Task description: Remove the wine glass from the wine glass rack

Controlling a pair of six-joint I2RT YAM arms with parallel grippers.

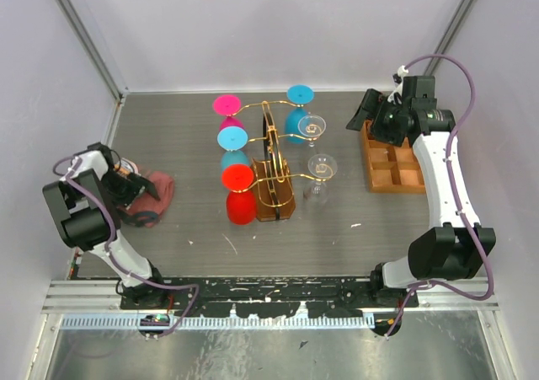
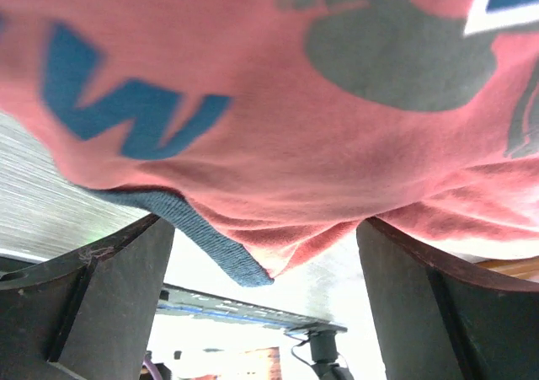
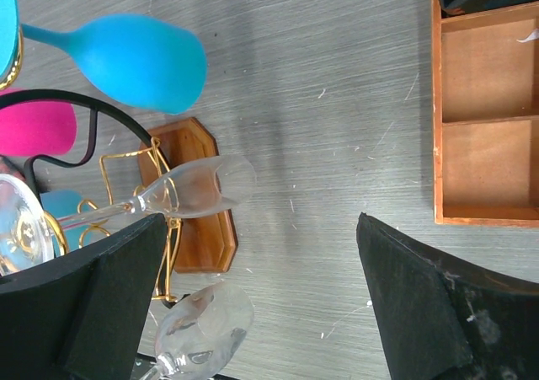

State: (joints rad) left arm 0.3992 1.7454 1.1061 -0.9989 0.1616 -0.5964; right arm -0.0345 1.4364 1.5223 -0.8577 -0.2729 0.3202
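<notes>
The gold wire wine glass rack stands mid-table on a brown base. Several glasses hang on it: pink, red and light blue on its left, blue and two clear ones on its right. My right gripper is open and empty, in the air to the right of the clear glasses. In the right wrist view both clear glasses lie near my left finger, with the right gripper apart from them. My left gripper is open at a red cloth.
A compartmented wooden tray lies at the right, under my right arm, and also shows in the right wrist view. The red cloth with blue lettering fills most of the left wrist view, above the left gripper. Walls enclose the table.
</notes>
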